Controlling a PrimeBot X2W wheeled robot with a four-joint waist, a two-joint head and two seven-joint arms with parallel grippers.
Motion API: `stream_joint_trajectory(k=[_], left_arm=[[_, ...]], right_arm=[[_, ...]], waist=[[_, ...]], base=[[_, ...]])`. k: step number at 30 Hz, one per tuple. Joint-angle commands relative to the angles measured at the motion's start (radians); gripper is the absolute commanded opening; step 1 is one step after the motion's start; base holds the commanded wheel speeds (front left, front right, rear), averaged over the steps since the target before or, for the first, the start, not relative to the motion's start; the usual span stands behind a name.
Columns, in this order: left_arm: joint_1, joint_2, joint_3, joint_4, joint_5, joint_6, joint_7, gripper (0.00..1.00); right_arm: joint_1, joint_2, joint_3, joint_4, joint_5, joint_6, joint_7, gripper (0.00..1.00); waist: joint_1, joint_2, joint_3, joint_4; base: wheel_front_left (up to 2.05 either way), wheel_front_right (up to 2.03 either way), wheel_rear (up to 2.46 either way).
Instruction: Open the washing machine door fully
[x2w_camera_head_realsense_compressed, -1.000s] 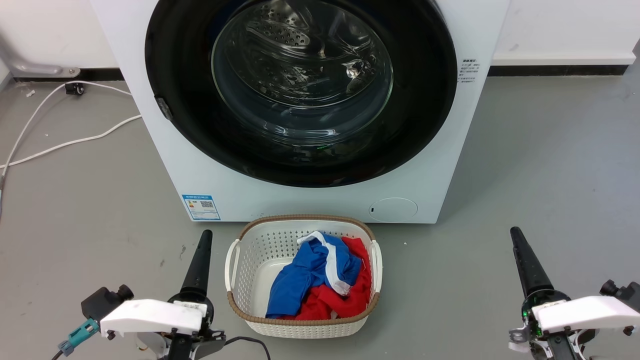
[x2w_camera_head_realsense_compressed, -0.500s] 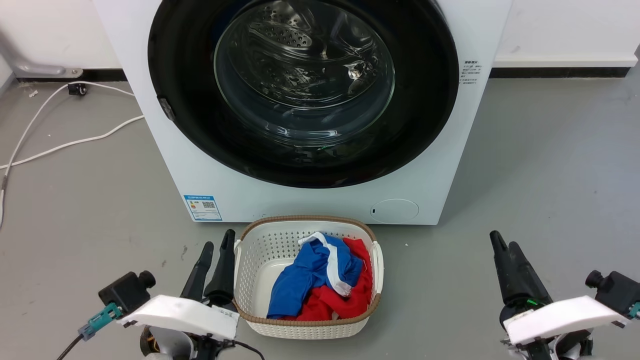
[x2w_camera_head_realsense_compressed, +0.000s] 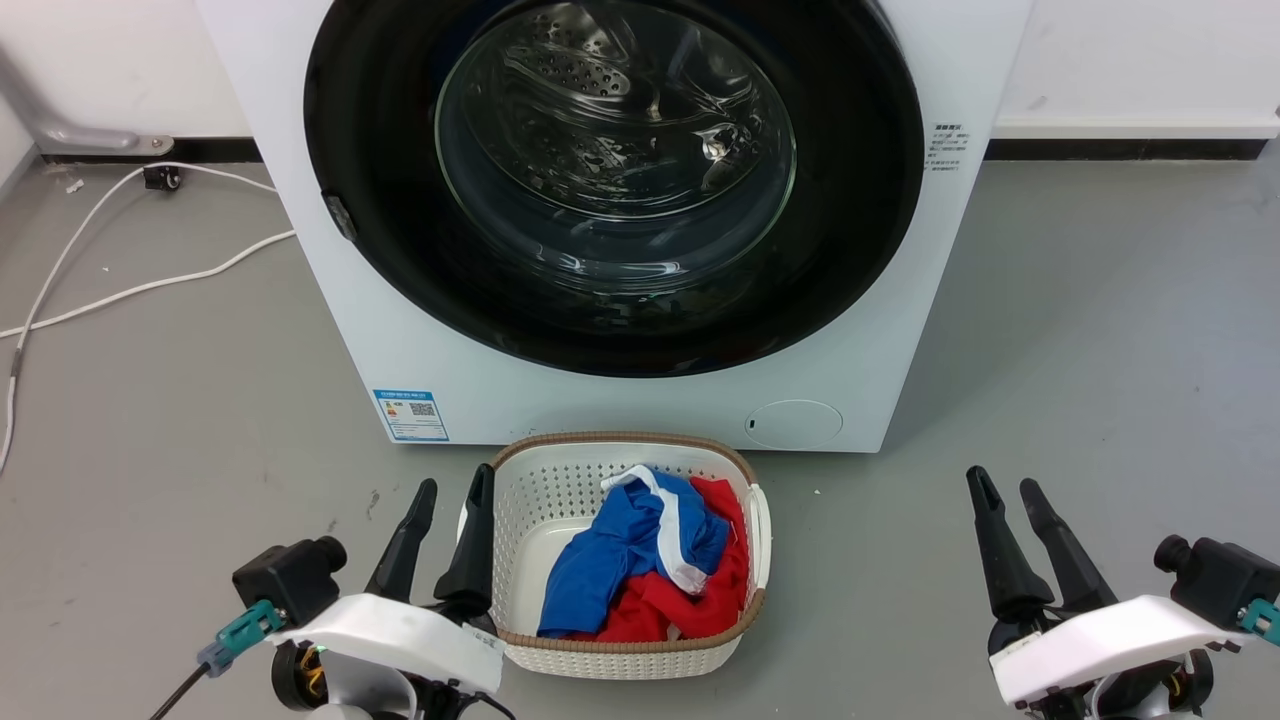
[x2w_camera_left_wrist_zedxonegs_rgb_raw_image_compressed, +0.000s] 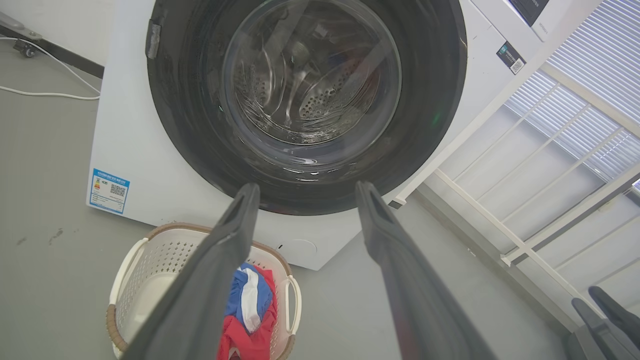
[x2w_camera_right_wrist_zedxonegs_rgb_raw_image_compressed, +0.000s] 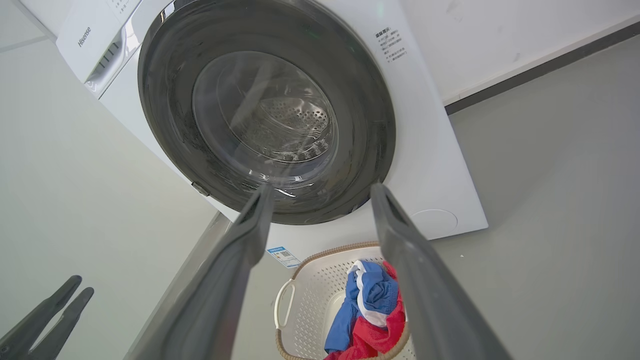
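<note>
The washing machine door (x2w_camera_head_realsense_compressed: 860, 200), a glossy black disc with a clear glass bowl centre, lies shut flat against the white machine. A small grey catch (x2w_camera_head_realsense_compressed: 340, 215) sits on its left rim. My left gripper (x2w_camera_head_realsense_compressed: 456, 478) is held open above the floor, beside the basket's left side and well short of the door. My right gripper (x2w_camera_head_realsense_compressed: 1002, 480) is open too, at the lower right, with nothing between its fingers. The left wrist view looks past the open left gripper (x2w_camera_left_wrist_zedxonegs_rgb_raw_image_compressed: 306, 186) at the door (x2w_camera_left_wrist_zedxonegs_rgb_raw_image_compressed: 185, 115). The right wrist view frames the door (x2w_camera_right_wrist_zedxonegs_rgb_raw_image_compressed: 360, 100) between the open right gripper (x2w_camera_right_wrist_zedxonegs_rgb_raw_image_compressed: 321, 187).
A white laundry basket (x2w_camera_head_realsense_compressed: 520, 470) with blue and red clothes (x2w_camera_head_realsense_compressed: 640, 570) stands on the grey floor right below the door. White cables (x2w_camera_head_realsense_compressed: 150, 285) trail on the floor at left. A round white service flap (x2w_camera_head_realsense_compressed: 793, 424) sits low on the machine's front.
Both grippers have stayed open over the last second, and both arms have turned a little inward. The head view has shifted slightly.
</note>
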Motion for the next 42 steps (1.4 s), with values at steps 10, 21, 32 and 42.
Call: stream_joint_trajectory(k=[10, 21, 32, 42], left_arm=[[-0.024, 0.010, -0.018, 0.000, 0.122, 0.003, -0.032, 1.00], [-0.027, 0.008, -0.028, 0.009, 0.227, 0.007, -0.059, 1.00], [-0.031, 0.007, -0.039, 0.023, 0.331, 0.018, -0.085, 1.00], [-0.032, 0.009, -0.029, 0.026, 0.418, 0.045, -0.106, 1.00]], right_arm=[[0.014, 0.005, -0.004, -0.038, -0.132, 0.001, -0.017, 1.00], [0.027, 0.006, -0.007, -0.054, -0.219, 0.002, -0.030, 1.00], [0.036, 0.007, -0.013, -0.059, -0.306, 0.002, -0.049, 1.00], [0.040, 0.008, -0.033, -0.067, -0.390, 0.002, -0.066, 1.00]], waist=[[0.0000, -0.0001, -0.002, 0.004], [0.0000, -0.0001, -0.002, 0.004], [0.0000, -0.0001, -0.005, 0.002], [0.0000, -0.0001, -0.004, 0.004]], base=[[0.00, 0.00, 0.00], [0.00, 0.00, 0.00], [0.00, 0.00, 0.00], [0.00, 0.00, 0.00]])
